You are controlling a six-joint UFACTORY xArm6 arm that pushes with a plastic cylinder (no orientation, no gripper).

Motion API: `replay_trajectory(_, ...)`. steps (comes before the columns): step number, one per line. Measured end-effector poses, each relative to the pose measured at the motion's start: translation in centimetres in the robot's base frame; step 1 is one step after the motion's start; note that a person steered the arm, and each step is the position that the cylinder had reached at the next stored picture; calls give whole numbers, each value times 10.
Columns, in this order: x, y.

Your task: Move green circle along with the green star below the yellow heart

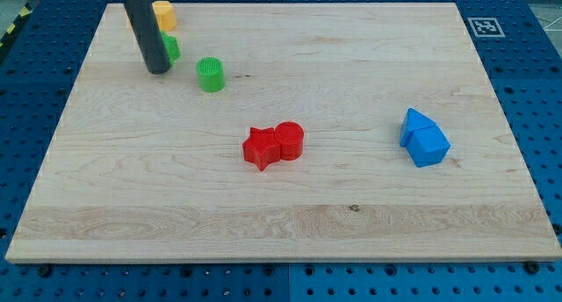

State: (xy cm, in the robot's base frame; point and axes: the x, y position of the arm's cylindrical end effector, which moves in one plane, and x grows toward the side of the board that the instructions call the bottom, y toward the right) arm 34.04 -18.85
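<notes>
The green circle (210,75) stands on the wooden board (290,214) at the upper left. The green star (170,47) lies to its upper left, mostly hidden behind my rod; only its right edge shows. The yellow heart (164,16) sits to the upper left of the green star, near the board's top edge, almost wholly hidden by the rod. My tip (157,70) rests on the board at the green star's lower left, touching or almost touching it, and about 60 pixels left of the green circle.
A red star (260,147) and a red circle (289,140) touch each other in the board's middle. Two blue blocks (423,138) sit together at the right. A fiducial tag (484,26) marks the board's top right corner.
</notes>
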Motion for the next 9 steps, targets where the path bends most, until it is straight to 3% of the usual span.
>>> replay_trajectory(2, -10, 2)
replay_trajectory(6, -10, 114)
replay_trajectory(7, 2, 134)
replay_trajectory(9, 49, 113)
